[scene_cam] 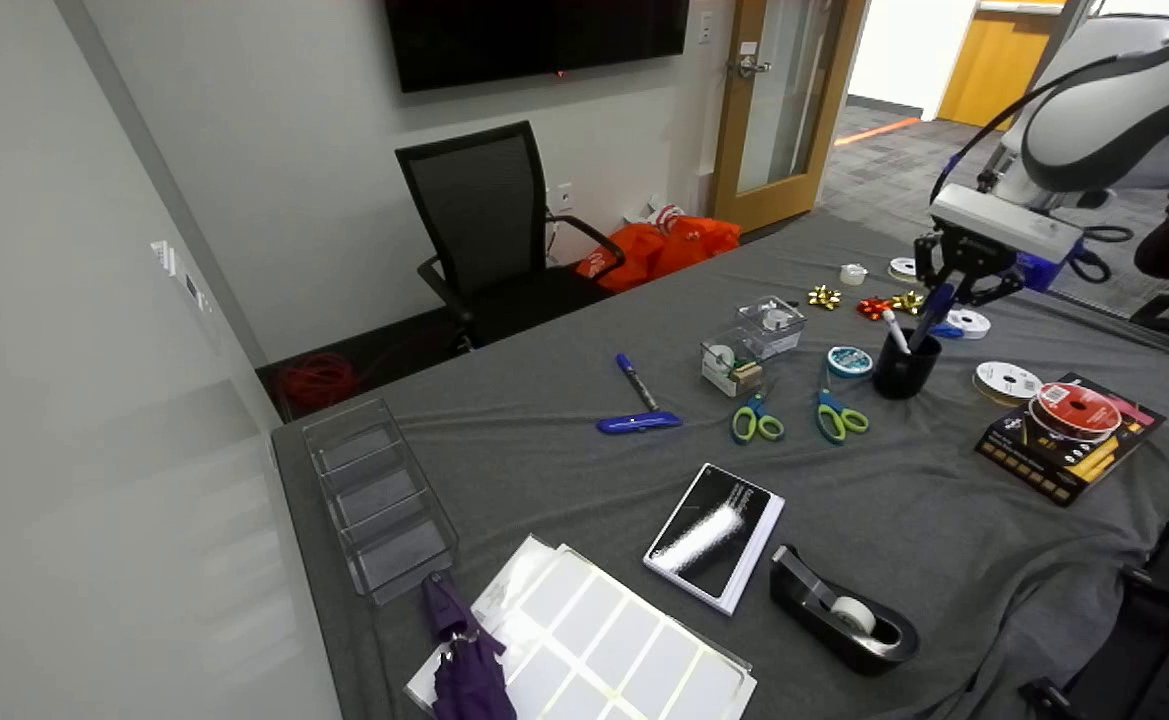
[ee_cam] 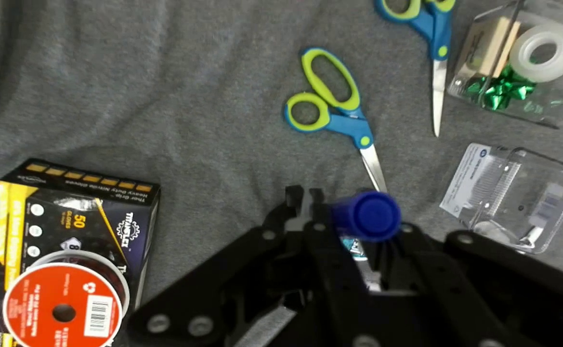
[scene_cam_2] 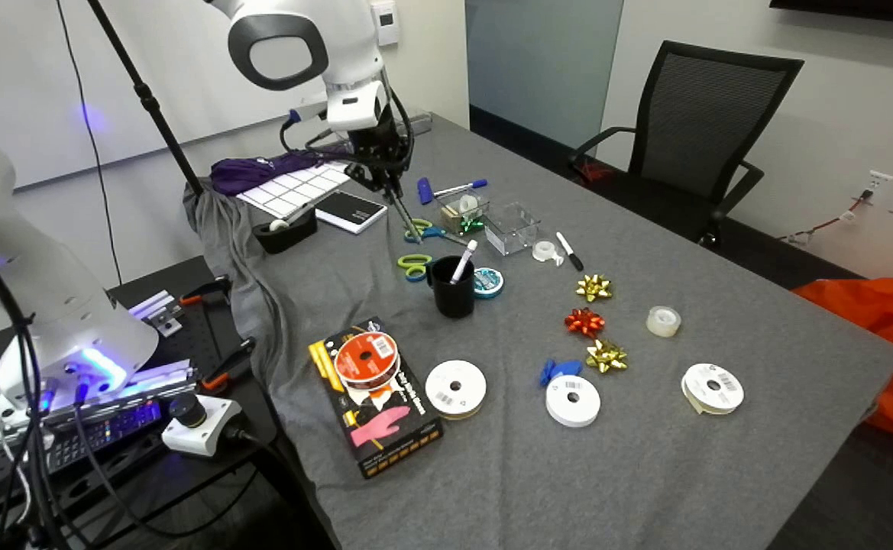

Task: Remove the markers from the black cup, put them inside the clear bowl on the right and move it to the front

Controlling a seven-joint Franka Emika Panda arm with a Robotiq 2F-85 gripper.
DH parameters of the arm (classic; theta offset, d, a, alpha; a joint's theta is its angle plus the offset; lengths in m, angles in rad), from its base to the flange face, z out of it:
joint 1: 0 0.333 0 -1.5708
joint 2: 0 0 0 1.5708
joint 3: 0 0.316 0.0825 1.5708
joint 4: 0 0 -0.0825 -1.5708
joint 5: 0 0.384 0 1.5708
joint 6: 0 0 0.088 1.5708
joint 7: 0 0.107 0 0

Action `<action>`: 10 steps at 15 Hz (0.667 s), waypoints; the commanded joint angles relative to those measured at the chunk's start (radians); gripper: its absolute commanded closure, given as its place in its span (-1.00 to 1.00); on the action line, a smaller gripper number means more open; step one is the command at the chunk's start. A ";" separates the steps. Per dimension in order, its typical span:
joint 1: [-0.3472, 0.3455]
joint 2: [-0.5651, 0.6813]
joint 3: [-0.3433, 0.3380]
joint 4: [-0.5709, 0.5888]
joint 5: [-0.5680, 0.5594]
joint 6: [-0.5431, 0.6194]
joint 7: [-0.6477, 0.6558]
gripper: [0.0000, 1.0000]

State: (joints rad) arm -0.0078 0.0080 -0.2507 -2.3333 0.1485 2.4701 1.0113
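Observation:
The black cup stands upright on the grey cloth and also shows in an exterior view. A white marker leans in it. My gripper is shut on a blue-capped marker, whose grey barrel points down. The marker's lower end is above and beside the cup, apart from it. In the wrist view the blue cap sits between the fingers; the cup is hidden behind the gripper. A clear box stands beside the cup and also shows in the wrist view.
A second clear box holds tape and a green bow. Two pairs of scissors lie near the cup. A glove box carries a red spool. A tape dispenser, bows and a blue-capped marker lie around.

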 commanded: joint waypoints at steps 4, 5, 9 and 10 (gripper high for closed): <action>-0.037 -0.027 0.094 0.085 0.189 -0.036 0.022 0.90; -0.036 -0.005 0.104 0.103 0.205 -0.010 0.035 0.90; -0.028 0.131 0.134 0.202 0.216 0.094 0.141 0.90; -0.025 0.172 0.135 0.238 0.197 0.114 0.187 0.90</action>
State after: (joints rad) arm -0.0216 0.0526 -0.1396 -2.2011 0.3446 2.5270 1.1185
